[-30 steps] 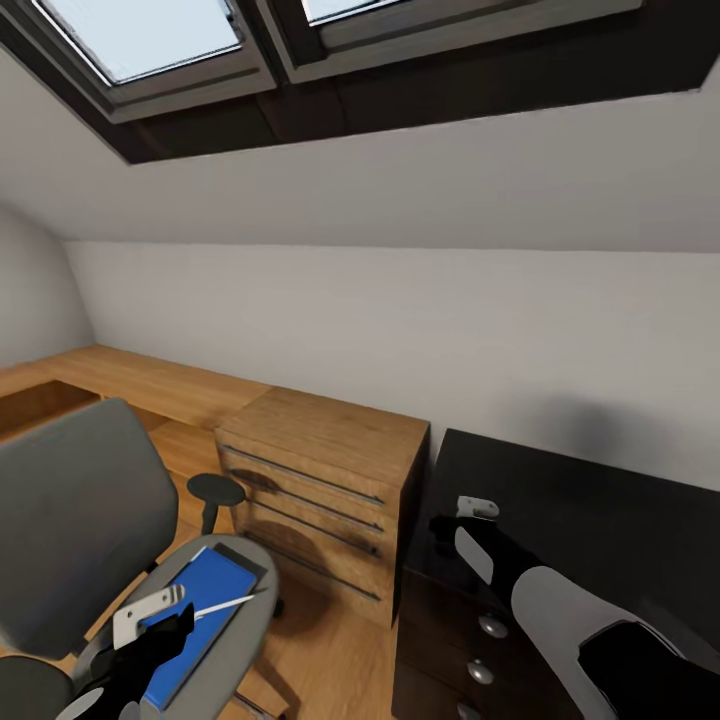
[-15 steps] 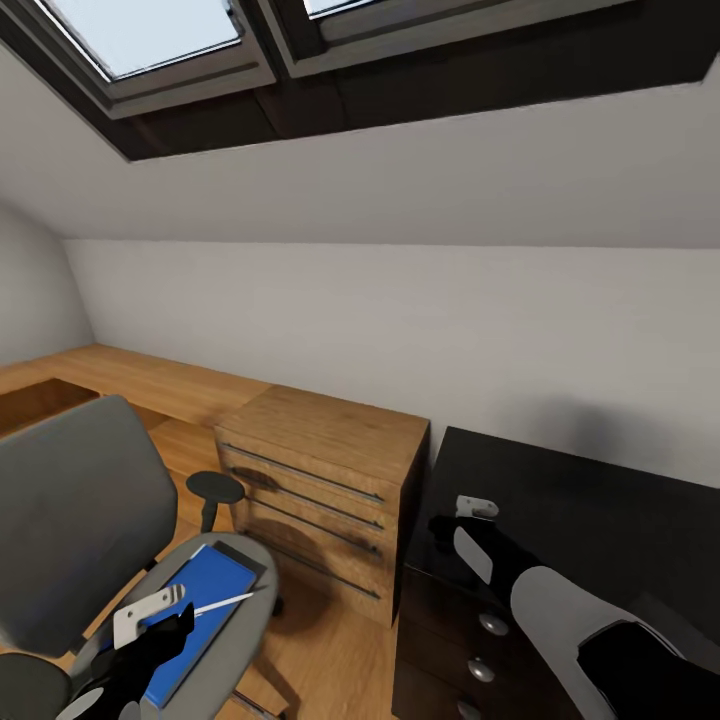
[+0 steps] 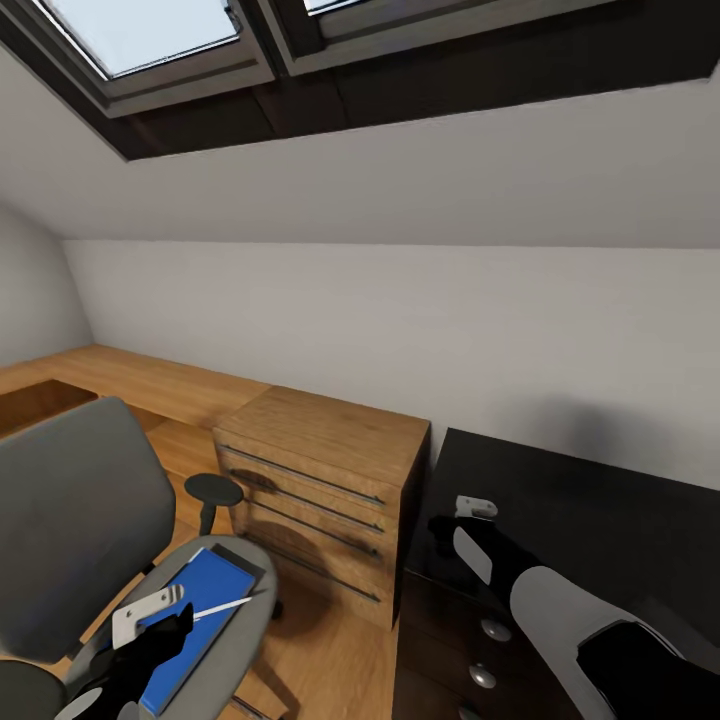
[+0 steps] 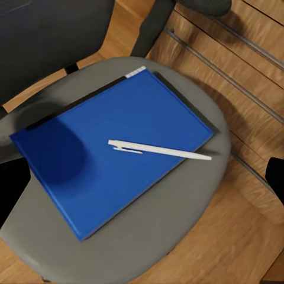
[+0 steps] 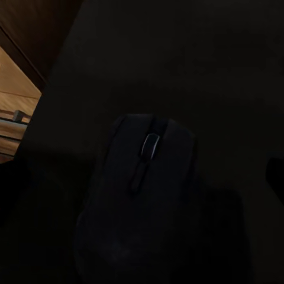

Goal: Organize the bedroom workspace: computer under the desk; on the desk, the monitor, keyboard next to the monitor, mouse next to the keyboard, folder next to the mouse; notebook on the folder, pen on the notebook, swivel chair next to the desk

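I've got the L gripper hovering over the swivel chair seat; can't tell how far it's open, nothing in it. The folder lies flat on the seat w/ the pen across its top. R gripper sits over the black counter near its corner by the wooden cabinet; its opening I can't tell either. The mouse rests on the counter right under the R wrist cam.

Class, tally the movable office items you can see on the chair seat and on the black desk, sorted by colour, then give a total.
Blue: 1, the folder
White: 1, the pen
Black: 1, the mouse
Total: 3
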Motion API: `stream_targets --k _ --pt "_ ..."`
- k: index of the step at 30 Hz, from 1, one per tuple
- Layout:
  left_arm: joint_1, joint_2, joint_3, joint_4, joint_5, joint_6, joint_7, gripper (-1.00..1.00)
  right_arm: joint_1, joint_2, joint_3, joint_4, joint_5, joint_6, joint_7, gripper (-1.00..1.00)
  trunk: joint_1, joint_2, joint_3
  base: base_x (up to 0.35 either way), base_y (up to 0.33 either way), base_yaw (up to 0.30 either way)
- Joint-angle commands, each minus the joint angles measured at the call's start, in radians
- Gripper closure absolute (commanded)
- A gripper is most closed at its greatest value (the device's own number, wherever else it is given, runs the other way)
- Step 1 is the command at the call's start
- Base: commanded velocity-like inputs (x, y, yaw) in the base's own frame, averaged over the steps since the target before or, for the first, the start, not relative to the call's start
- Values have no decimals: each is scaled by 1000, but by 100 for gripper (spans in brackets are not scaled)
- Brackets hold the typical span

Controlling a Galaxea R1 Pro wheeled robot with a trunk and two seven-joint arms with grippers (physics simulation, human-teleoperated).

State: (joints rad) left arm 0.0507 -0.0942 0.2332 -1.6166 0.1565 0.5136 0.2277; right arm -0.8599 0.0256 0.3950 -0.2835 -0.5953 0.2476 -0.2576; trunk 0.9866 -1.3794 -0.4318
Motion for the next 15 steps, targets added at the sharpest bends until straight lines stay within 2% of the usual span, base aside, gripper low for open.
stream_targets --k 1,6,15 --pt "0 0 1 -2 11 3 7 -100 -1 -1 8 -2 -8 5 -7 -100 0 -1 -1 4 0 0" --pt "0 -1 2 -2 11 3 7 -100 -1 -1 8 -2 -8 8 -8 -100 0 -1 -1 2 0 0" --pt "0 -2 1 -2 11 3 8 -100 -1 -1 8 -2 -9 9 -8 -100 35 -64 -29 0 0 0"
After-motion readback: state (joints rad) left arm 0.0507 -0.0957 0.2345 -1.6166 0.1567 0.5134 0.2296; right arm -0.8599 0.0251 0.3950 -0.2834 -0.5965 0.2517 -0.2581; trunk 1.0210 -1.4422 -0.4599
